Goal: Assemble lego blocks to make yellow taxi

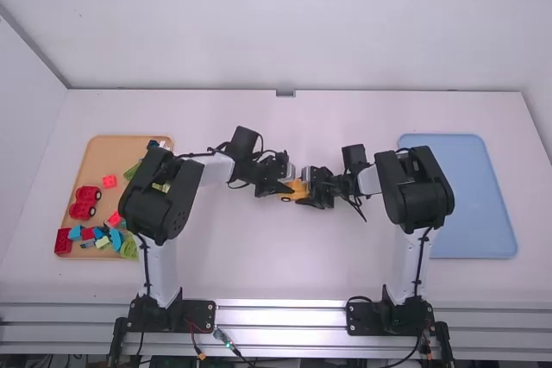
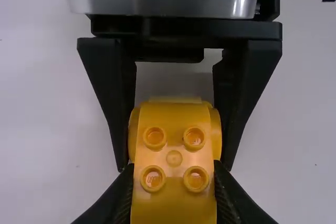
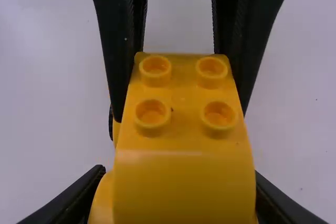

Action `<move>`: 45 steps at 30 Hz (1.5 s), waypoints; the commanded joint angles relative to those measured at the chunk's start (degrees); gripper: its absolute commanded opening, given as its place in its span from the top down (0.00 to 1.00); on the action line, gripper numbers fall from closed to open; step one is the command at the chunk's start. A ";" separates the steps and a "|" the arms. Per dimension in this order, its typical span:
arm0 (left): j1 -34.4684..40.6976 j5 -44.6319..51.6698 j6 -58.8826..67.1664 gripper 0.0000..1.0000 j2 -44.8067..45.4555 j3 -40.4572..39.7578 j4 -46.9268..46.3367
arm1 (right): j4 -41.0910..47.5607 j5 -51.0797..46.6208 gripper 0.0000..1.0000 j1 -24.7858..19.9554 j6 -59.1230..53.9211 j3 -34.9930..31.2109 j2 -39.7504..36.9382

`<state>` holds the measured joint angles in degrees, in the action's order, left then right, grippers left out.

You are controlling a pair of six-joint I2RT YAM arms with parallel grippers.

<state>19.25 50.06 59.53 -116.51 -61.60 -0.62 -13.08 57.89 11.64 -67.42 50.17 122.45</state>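
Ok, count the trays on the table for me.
2: a tan tray at the high view's left, holding blocks, and a blue tray at its right.

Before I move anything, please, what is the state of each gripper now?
Left gripper: closed on one end of the yellow block assembly.
Right gripper: closed on the other end of it.

Blocks (image 1: 109, 181) in the left tray (image 1: 97, 154), the right tray (image 1: 474, 204) across the table (image 1: 285, 269), taxi (image 1: 298, 188) between both.
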 commanded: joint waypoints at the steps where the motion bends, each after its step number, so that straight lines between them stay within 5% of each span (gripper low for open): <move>1: 0.90 -6.91 1.22 0.98 -2.25 1.09 -1.38 | 0.26 -2.27 0.61 0.83 -0.35 -0.66 1.01; 27: 6.40 -31.10 -3.58 0.98 -2.64 4.55 -3.93 | 0.31 -2.25 0.62 0.85 -0.37 -0.63 1.01; 40: 6.58 -24.87 -1.14 0.98 -4.11 8.17 2.21 | 0.26 -2.25 0.62 0.83 -0.35 -0.63 1.01; 45: 6.58 -24.13 -1.20 0.78 -4.11 6.49 0.63 | 0.31 -2.27 0.62 0.83 -0.33 -0.63 1.01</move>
<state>24.38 35.73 58.50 -112.66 -58.37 3.09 -13.28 57.76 10.90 -67.00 50.13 122.45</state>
